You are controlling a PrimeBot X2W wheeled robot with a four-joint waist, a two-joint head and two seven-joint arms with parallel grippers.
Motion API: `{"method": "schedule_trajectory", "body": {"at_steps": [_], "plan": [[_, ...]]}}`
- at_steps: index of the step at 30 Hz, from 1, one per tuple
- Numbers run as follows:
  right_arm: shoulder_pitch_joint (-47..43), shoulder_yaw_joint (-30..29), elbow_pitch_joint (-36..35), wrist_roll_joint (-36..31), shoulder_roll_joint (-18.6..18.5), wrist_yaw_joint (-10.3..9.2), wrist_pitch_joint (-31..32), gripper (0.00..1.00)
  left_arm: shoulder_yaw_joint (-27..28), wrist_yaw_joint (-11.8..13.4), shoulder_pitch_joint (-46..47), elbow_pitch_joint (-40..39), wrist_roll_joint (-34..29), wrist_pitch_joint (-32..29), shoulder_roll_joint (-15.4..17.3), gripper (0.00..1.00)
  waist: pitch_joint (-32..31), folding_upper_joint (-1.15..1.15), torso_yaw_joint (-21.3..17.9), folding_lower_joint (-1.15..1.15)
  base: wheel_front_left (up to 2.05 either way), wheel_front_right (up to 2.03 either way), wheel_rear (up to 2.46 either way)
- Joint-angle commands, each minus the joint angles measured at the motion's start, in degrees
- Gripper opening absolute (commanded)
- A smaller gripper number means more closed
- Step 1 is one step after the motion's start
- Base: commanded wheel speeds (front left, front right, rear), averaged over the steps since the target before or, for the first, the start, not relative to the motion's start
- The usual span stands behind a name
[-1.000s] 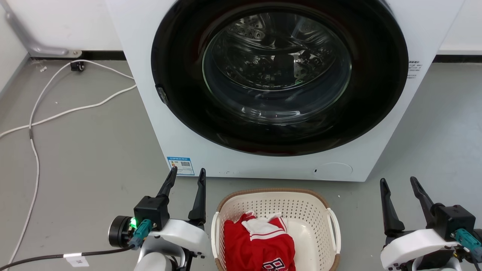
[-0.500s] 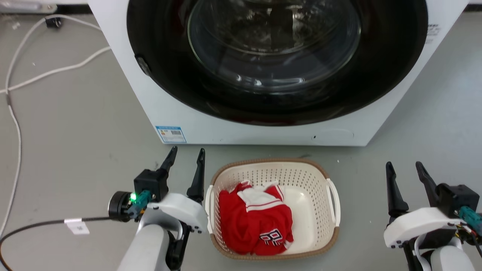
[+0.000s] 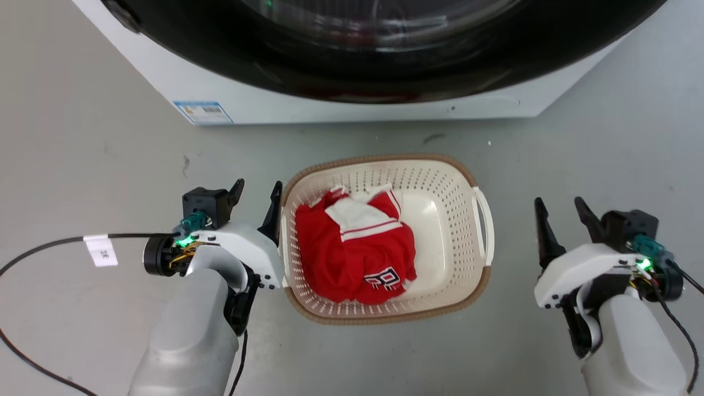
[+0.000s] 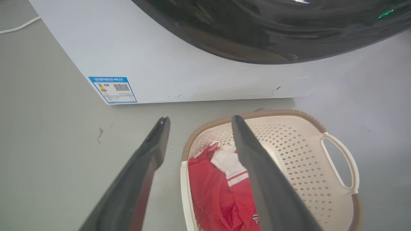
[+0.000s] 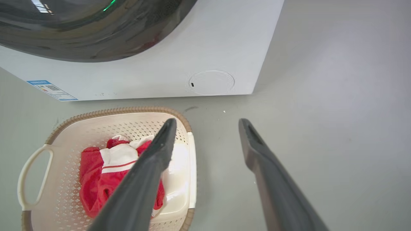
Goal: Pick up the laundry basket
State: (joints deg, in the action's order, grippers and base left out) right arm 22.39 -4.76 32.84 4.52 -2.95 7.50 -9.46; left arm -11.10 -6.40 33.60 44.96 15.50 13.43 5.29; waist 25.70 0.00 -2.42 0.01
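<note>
We see the laundry basket (image 3: 385, 320) at centre frame, below the washing machine (image 3: 330, 110), holding a red garment (image 3: 352, 253). Our left gripper (image 3: 258, 184), fingers spread, sits just beside its left edge. Our right gripper (image 3: 558, 202), also spread and empty, hangs apart at the right.

Head camera looking steeply down, both wrist cameras low, all sharing laundry basket (image 3: 434, 180)
</note>
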Motion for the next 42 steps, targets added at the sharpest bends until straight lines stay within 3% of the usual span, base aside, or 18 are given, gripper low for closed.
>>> {"method": "schedule_trajectory", "body": {"at_steps": [1,10,19,30,40,41,42], "plan": [[1.97,0.58,1.59,0.38,0.1,-0.02,-0.11,1.0,-0.1,-0.19,1.5,1.51,0.55,-0.37,0.38,1.0,4.06,0.0,-1.18,-0.01,0.0,0.0,0.0],[11.86,6.5,15.18,2.96,0.07,-0.02,0.41,1.0,-2.06,-1.01,8.53,12.89,4.17,-4.08,1.33,1.0,10.95,0.0,-1.79,-0.01,0.0,0.0,0.0],[19.88,15.95,26.52,9.41,0.08,-0.02,1.28,1.0,-6.45,-1.03,12.01,17.89,9.84,-9.51,3.41,1.0,15.91,0.0,-2.6,-0.01,0.0,0.0,0.0],[27.13,26.34,33.49,17.97,0.08,-0.02,2.95,1.0,-11.92,-1.04,16.16,19.08,15.48,-13.26,7.09,1.0,21.31,0.0,-4.27,-0.01,0.0,0.0,0.0],[30.96,31.09,36.26,23.7,0.07,-0.02,5.39,1.0,-15.18,-1.01,20.11,20.01,20.0,-17.29,8.28,1.0,24.31,0.0,-4.56,-0.01,0.0,0.0,0.0],[31.17,31.38,36.31,24.4,0.08,-0.02,5.62,0.54,-15.65,-1.01,20.38,19.7,20.68,-17.98,8.24,0.58,24.53,0.0,-4.51,-0.01,0.0,0.0,0.0],[31.53,31.78,36.36,24.92,0.09,-0.02,5.91,0.34,-16.1,-1.01,20.65,19.28,21.15,-18.32,8.37,0.27,24.7,0.0,-4.5,-0.01,0.0,0.0,0.0]]}}
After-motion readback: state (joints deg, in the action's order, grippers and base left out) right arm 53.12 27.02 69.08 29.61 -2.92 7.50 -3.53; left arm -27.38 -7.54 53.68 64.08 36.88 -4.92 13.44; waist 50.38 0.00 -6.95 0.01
